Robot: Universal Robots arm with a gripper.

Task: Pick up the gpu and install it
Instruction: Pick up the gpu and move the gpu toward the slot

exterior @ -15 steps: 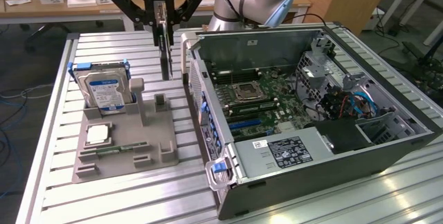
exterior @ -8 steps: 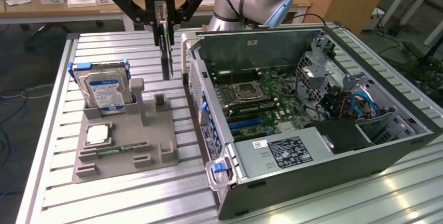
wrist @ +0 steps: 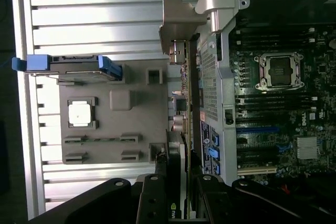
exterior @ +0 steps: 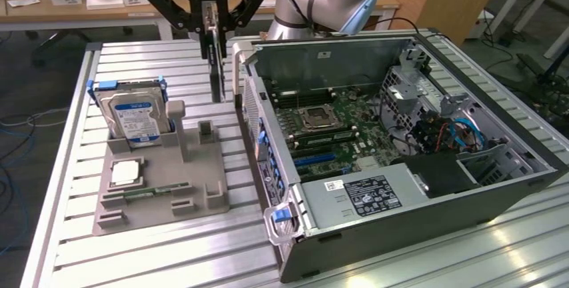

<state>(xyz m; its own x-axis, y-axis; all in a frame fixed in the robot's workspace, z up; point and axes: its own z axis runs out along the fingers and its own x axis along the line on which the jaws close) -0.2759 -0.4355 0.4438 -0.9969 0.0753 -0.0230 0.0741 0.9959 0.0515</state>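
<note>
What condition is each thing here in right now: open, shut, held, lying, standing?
gripper: shut on the gpu.
gpu: held upright, outside the computer case, not installed.
computer case: open, lying on its side.
hard drive: standing upright in the grey holder.
processor chip: lying flat in the holder.
memory stick: standing on its long edge in the holder.

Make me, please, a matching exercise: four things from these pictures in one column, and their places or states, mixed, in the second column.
1 gpu
2 hard drive
3 processor chip
4 computer case

A lying flat on the grey holder
B hanging upright in the jaws
C standing on edge in the grey holder
D open, lying on its side

Pairs: 1-B, 2-C, 3-A, 4-D
</note>
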